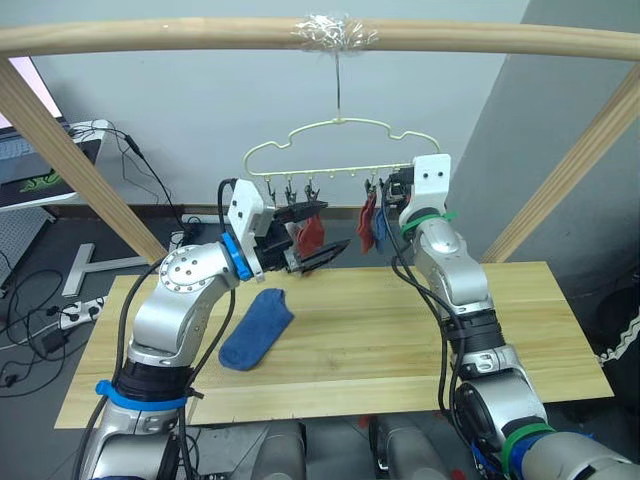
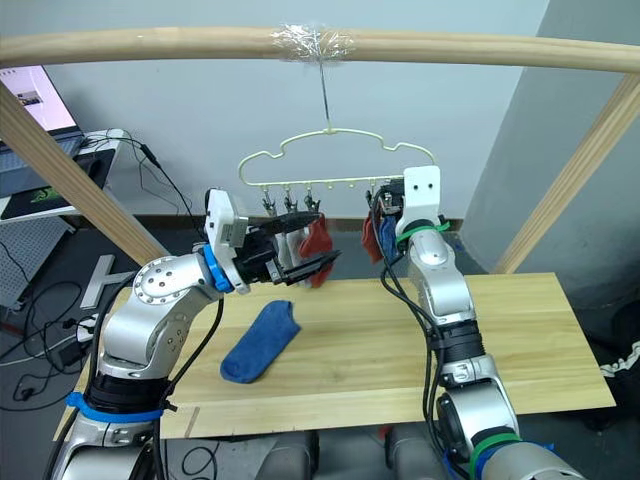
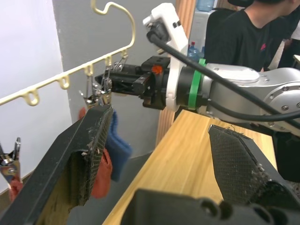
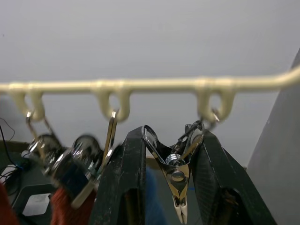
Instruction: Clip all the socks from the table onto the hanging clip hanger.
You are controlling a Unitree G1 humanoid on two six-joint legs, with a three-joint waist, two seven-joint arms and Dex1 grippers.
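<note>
Both of my fingers are up at the clip hanger (image 1: 340, 150), which hangs by its hook from a wooden rail (image 1: 200, 38) above the table (image 1: 400, 330). On my right arm the fingers (image 4: 176, 187) close on either side of a metal clip (image 4: 177, 180) hanging from the hanger's bar; seen from my right wrist, their pads press against its handles. Just beside them a rust-red sock (image 1: 367, 222) and a blue sock (image 1: 380, 232) hang from the right-hand clips. On my left arm the fingers (image 1: 315, 235) are spread wide apart with nothing between them, held in the air under the left group of clips, next to another rust-red sock (image 1: 312, 232) that hangs there. One blue sock (image 1: 256, 328) lies flat on the table, below my left forearm and well apart from both hands. From my left wrist I see a person in a black shirt (image 3: 243, 33) sitting beyond the table's far end.
</note>
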